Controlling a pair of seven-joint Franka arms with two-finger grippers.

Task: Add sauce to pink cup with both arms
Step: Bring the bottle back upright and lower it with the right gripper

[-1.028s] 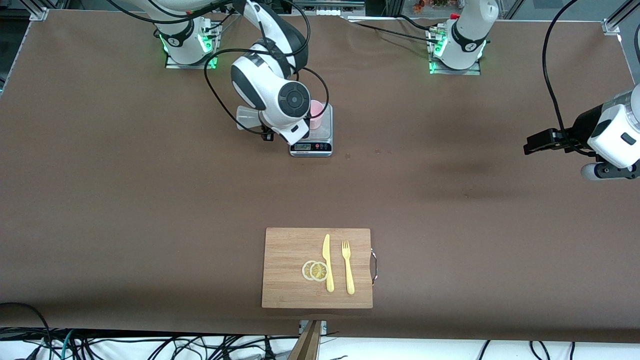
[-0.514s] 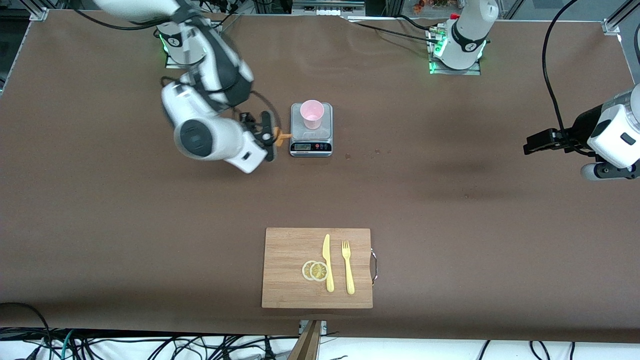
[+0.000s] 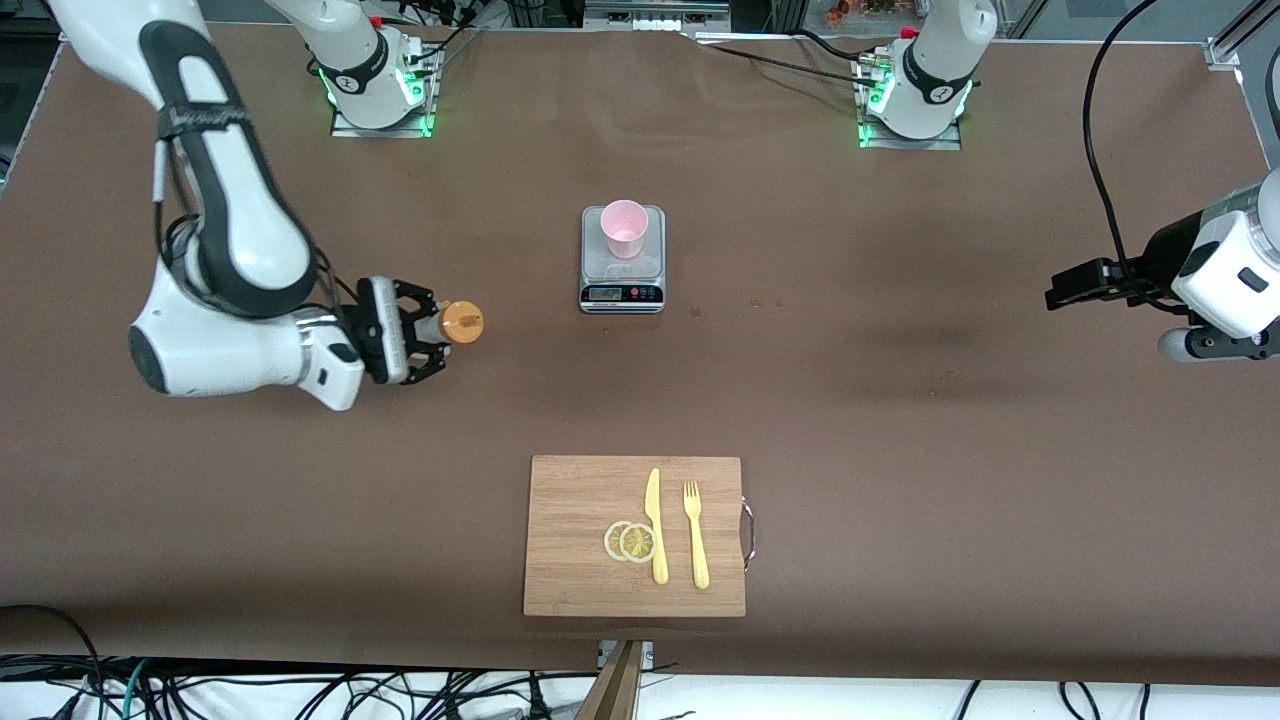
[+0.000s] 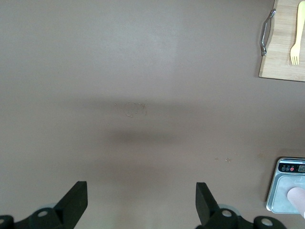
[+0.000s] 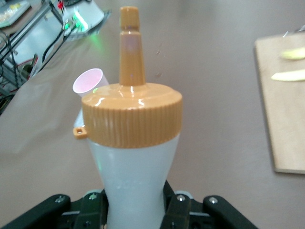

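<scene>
The pink cup stands upright on the grey scale. My right gripper is shut on the sauce bottle and holds it upright over the bare table, off toward the right arm's end from the scale. In the right wrist view the fingers clamp the whitish body under the orange cap, and the pink cup shows past it. My left gripper waits open and empty over the left arm's end of the table; it also shows open in the left wrist view.
A wooden cutting board lies near the table's front edge. It carries two lemon slices, a yellow knife and a yellow fork. The scale shows at the left wrist view's edge.
My right arm has swung away from over the scale toward the right arm's end, carrying the sauce bottle and turning it upright. The pink cup now shows uncovered. The left arm has not moved.
</scene>
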